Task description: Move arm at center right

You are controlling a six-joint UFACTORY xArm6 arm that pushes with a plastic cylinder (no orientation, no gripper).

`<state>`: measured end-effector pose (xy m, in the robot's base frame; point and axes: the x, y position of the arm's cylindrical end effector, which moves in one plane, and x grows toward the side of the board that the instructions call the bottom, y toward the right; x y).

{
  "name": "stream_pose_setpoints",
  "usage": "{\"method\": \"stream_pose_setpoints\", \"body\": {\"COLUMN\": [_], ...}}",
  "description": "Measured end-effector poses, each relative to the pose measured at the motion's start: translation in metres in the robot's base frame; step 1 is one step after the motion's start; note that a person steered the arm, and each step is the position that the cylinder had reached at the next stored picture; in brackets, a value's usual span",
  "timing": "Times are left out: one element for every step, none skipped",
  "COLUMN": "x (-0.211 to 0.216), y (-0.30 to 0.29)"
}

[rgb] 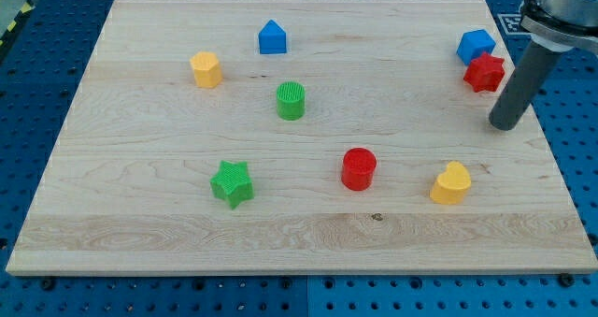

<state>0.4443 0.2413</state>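
My tip (505, 125) touches the wooden board (140, 186) at the view's right, about mid height. The dark rod rises from it up and to the right out of frame. A red star block (484, 73) lies just above and left of the tip, touching a blue cube (476, 46) above it. A yellow heart block (451, 184) lies below and left of the tip. A red cylinder (358, 168) sits further left.
A green cylinder (291, 101) stands near the board's middle. A green star (232, 183) lies lower left. A yellow hexagonal block (206, 69) and a blue house-shaped block (272, 38) lie upper left. A blue pegboard table (37, 83) surrounds the board.
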Motion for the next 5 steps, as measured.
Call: {"method": "stream_pose_setpoints", "body": {"x": [-0.005,-0.01,-0.023,-0.027,-0.037], "y": [-0.005,-0.005,-0.005,-0.003,-0.003]}}
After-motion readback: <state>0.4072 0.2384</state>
